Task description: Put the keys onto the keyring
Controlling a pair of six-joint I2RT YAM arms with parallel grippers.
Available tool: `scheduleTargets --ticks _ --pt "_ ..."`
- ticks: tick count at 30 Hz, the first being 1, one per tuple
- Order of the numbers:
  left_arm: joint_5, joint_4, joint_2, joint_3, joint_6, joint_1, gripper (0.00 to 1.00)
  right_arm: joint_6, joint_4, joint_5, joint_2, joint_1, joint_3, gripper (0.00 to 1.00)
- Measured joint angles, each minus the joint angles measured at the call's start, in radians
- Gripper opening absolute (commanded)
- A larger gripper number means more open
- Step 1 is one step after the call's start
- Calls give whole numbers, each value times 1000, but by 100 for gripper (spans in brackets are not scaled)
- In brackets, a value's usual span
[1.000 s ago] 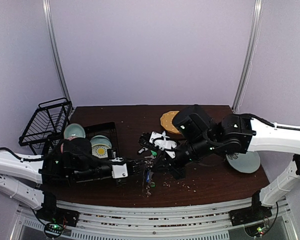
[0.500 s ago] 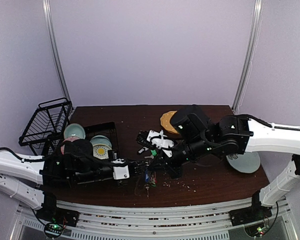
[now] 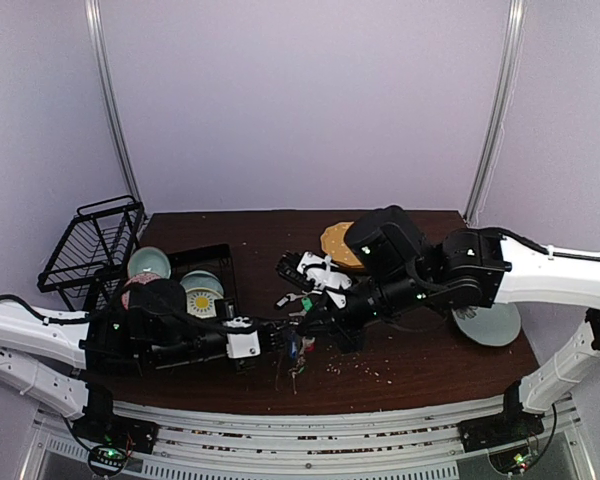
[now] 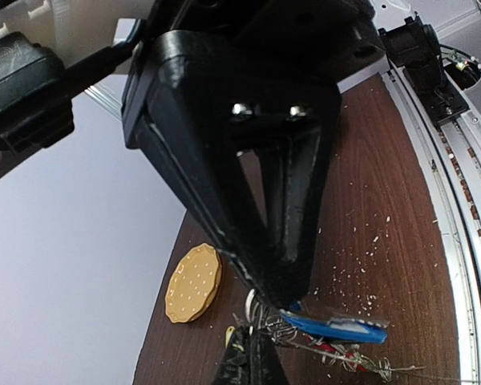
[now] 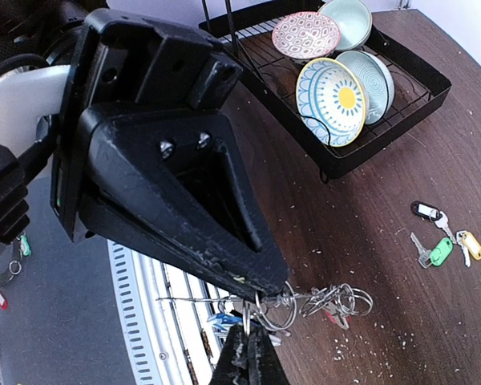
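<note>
In the top view my left gripper (image 3: 284, 341) and right gripper (image 3: 316, 322) meet over the table's front middle, with a bunch of keys (image 3: 297, 354) hanging between them. In the left wrist view the left gripper (image 4: 259, 319) is shut on the keyring's thin grey wire (image 4: 385, 370) among small split rings, with a blue tag (image 4: 337, 327) and a red tag (image 4: 335, 353) strung on it. In the right wrist view the right gripper (image 5: 251, 311) is shut on a small split ring beside the keyring wire (image 5: 192, 298). Loose keys with black (image 5: 423, 210), green (image 5: 441, 251) and cream (image 5: 471, 245) tags lie on the table.
An orange dotted plate (image 3: 332, 243) lies at the back middle. A black dish rack (image 3: 220, 258) with plates and bowls stands at the left, with a wire basket (image 3: 90, 240) behind it. A pale plate (image 3: 490, 325) lies under the right arm. Crumbs dot the table front.
The right gripper has shifted slightly along the bunch, first left, then back right. The left gripper keeps its hold and has hardly moved.
</note>
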Motion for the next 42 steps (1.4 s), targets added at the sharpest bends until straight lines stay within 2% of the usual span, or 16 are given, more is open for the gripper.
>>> scheduleTargets --ticks 28,42 --pt "-10 2 -12 -2 -42 -5 0 24 16 67 -10 -10 -29 0" --pt "-1 2 -17 -3 -54 -5 0 -1 37 37 -25 -11 -45 0"
